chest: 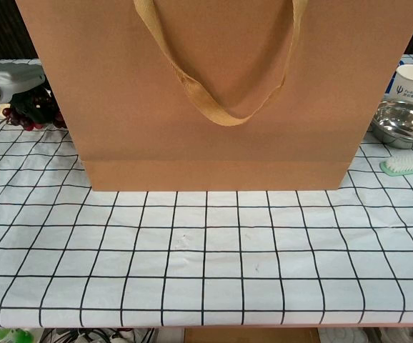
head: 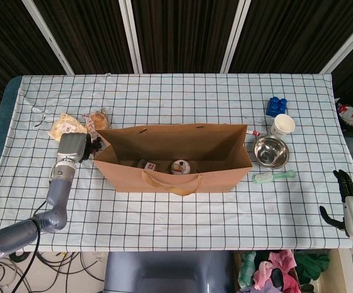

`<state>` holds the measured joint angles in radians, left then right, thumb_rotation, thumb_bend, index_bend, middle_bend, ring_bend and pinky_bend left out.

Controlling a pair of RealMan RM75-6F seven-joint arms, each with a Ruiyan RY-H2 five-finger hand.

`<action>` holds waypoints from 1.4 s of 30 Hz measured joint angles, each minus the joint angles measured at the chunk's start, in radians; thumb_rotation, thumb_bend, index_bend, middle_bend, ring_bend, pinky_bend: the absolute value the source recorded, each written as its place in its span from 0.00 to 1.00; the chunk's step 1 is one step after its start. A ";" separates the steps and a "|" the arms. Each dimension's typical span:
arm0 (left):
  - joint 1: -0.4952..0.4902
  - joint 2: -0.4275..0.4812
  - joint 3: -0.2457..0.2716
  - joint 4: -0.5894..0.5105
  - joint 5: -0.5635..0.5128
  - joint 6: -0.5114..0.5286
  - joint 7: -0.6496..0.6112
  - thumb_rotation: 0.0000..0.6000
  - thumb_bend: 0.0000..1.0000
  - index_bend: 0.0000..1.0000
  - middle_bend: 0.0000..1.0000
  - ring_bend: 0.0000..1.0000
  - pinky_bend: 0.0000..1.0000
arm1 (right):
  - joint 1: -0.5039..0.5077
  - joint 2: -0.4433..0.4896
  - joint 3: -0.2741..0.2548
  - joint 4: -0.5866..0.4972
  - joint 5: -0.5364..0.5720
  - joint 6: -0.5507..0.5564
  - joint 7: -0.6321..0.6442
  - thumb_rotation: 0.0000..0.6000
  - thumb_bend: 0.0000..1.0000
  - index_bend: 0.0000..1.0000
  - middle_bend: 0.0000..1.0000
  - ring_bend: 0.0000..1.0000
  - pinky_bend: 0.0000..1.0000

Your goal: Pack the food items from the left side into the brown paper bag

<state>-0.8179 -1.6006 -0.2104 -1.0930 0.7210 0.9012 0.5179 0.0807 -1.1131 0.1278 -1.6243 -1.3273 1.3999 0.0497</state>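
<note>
Head view: left arm reaches in from the lower left, forearm angled up toward the bag. Left hand (head: 72,148) sits back-up, just beside the left end of the brown paper bag (head: 173,157). Dark grapes (head: 94,145) poke out between hand and bag wall; fingers are under the hand's back, so whether they grip can't be judged here. Two wrapped food packs lie near, beyond the hand: a pale one (head: 65,127) and a browner one (head: 96,118). Inside the open bag, two items on its floor, small and hard to make out. Right hand (head: 349,194) sits at the far lower right edge, well apart from the bag, dark fingers up and spread, holding nothing; partly cut off.

Chest view: bag front fills most of the frame, handle (chest: 217,107) hanging in a loop. Left hand (chest: 6,77) is cropped at the left edge, grey shell lying over the grapes (chest: 29,108), touching them; the grasp is hidden, can't tell. Grapes just beside the bag's left wall.
</note>
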 measured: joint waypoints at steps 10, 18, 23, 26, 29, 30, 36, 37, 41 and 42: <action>0.065 0.173 -0.068 -0.341 0.120 0.125 -0.146 1.00 0.52 0.59 0.63 0.53 0.65 | -0.001 -0.001 -0.003 -0.004 -0.007 0.004 -0.004 1.00 0.27 0.03 0.03 0.14 0.27; 0.174 0.380 -0.146 -0.689 0.279 0.359 -0.252 1.00 0.52 0.59 0.62 0.53 0.65 | -0.001 -0.002 -0.005 -0.008 -0.013 0.008 -0.010 1.00 0.27 0.03 0.03 0.14 0.27; 0.222 0.463 -0.175 -0.814 0.353 0.445 -0.270 1.00 0.52 0.59 0.62 0.53 0.65 | -0.002 -0.003 -0.006 -0.009 -0.014 0.009 -0.012 1.00 0.27 0.03 0.03 0.14 0.27; 0.235 0.479 -0.188 -0.860 0.402 0.476 -0.284 1.00 0.52 0.60 0.63 0.53 0.65 | -0.003 -0.002 -0.005 -0.009 -0.012 0.011 -0.009 1.00 0.27 0.03 0.03 0.14 0.27; 0.237 0.489 -0.196 -0.899 0.477 0.497 -0.304 1.00 0.52 0.59 0.63 0.53 0.64 | -0.003 -0.002 -0.003 -0.007 -0.008 0.009 -0.006 1.00 0.27 0.03 0.03 0.14 0.27; 0.236 0.492 -0.197 -0.914 0.501 0.500 -0.309 1.00 0.52 0.59 0.62 0.52 0.64 | -0.003 -0.002 -0.003 -0.007 -0.008 0.009 -0.007 1.00 0.27 0.03 0.03 0.14 0.27; 0.215 0.510 -0.195 -1.002 0.599 0.492 -0.290 1.00 0.51 0.58 0.61 0.51 0.63 | -0.001 -0.003 -0.004 -0.007 -0.007 0.004 -0.012 1.00 0.27 0.03 0.03 0.14 0.27; 0.209 0.511 -0.192 -1.011 0.609 0.485 -0.278 1.00 0.51 0.58 0.61 0.51 0.63 | -0.001 -0.003 -0.004 -0.007 -0.007 0.004 -0.013 1.00 0.27 0.03 0.03 0.14 0.27; 0.187 0.515 -0.179 -1.045 0.608 0.441 -0.237 1.00 0.50 0.57 0.59 0.49 0.62 | -0.001 -0.004 -0.004 -0.006 -0.005 0.004 -0.012 1.00 0.27 0.03 0.03 0.14 0.27; 0.181 0.516 -0.178 -1.050 0.603 0.429 -0.225 1.00 0.50 0.56 0.59 0.49 0.61 | -0.001 -0.003 -0.004 -0.006 -0.004 0.003 -0.011 1.00 0.27 0.03 0.03 0.14 0.27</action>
<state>-0.6370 -1.0850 -0.3880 -2.1434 1.3239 1.3303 0.2932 0.0796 -1.1163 0.1240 -1.6307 -1.3317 1.4029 0.0387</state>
